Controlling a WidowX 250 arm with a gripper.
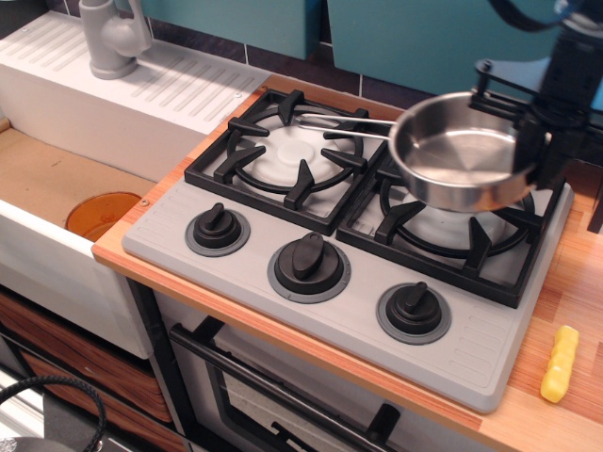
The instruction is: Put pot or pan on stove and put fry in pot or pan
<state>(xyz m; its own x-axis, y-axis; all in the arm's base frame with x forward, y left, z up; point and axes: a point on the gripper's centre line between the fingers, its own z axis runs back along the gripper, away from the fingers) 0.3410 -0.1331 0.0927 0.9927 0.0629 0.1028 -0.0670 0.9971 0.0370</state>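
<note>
Saucepan [462, 162], shiny steel, straight-sided: held in the air at the upper right of the frame, tilted, over the right-hand burner; thin wire handle pointing left across the grates. Interior holds nothing.

Gripper [539, 151], black, upper right of the frame: pinched on the saucepan's right rim; fingertips partly blurred.

Stove [358, 254], grey, two burners with black grates and pale round plates, centre of the frame; three black knobs along its front edge. Neither grate carries anything.

Fry [560, 363], yellow, ridged: lying on the wooden counter [575, 282] at the lower right, well apart from the saucepan, just beside the stove's right edge.

Orange disc [102, 214]: in the sink basin at the left.

Grey tap [111, 36]: upper left corner.
</note>
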